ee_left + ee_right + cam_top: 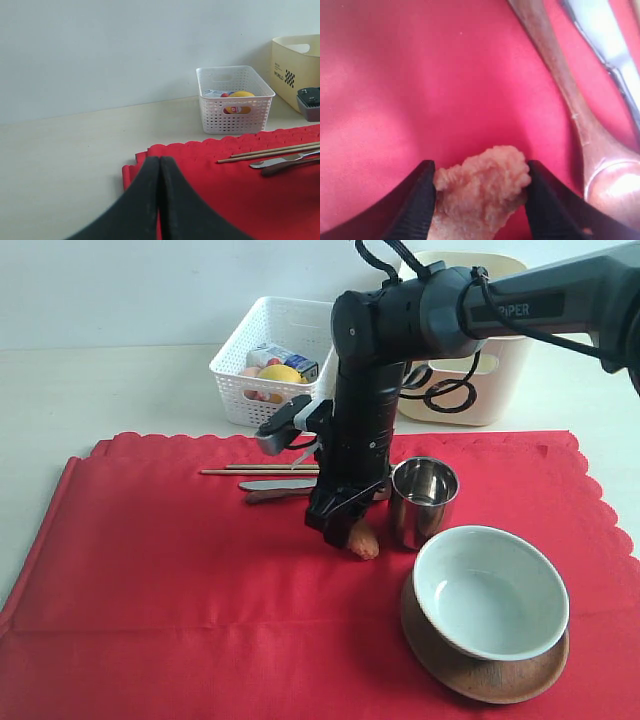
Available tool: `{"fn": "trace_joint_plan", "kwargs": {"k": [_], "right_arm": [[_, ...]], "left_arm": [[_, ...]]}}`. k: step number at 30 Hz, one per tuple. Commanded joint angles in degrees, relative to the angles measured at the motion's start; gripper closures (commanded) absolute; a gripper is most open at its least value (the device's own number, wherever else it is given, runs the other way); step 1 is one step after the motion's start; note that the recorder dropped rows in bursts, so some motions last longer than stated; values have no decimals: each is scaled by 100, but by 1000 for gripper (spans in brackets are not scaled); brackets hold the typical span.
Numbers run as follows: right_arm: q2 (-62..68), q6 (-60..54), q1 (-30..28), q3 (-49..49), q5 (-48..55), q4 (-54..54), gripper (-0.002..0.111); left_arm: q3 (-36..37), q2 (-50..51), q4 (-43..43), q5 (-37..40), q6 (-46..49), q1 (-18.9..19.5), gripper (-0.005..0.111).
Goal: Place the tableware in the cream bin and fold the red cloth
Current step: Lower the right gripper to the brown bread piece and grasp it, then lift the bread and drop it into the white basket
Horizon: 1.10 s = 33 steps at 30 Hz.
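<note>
The red cloth (150, 570) lies flat over the table. On it are the wooden chopsticks (255, 470), the metal knife (275, 484), the dark wooden spoon (272, 497), the steel cup (423, 500), and the pale bowl (490, 590) on the wooden plate (490, 678). My right gripper (350, 530) points down beside the cup, its fingers closed against both sides of a lumpy pinkish-brown food piece (480, 192) resting on the cloth, near the spoon (560, 90) and knife (610, 45). My left gripper (159, 159) is shut and empty well above the table. The cream bin (480, 370) stands behind.
A white perforated basket (265, 350) holding a lemon and other food items stands at the back, left of the cream bin. Bare table runs along the left and behind the cloth. The right arm reaches in from the upper right over the cup.
</note>
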Motion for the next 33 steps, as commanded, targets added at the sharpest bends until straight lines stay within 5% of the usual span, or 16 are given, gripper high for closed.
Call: {"fn": "trace_joint_plan", "kwargs": {"k": [1, 15, 33], "right_arm": [[-217, -218, -17, -21, 58, 328, 95], [-798, -735, -17, -21, -354, 941, 95], [-1020, -751, -17, -21, -2623, 1087, 95]], "left_arm": [[17, -37, -3, -5, -23, -33, 106], [17, -37, -3, -5, -2, -33, 106], [17, -37, -3, -5, -6, -33, 106]]}}
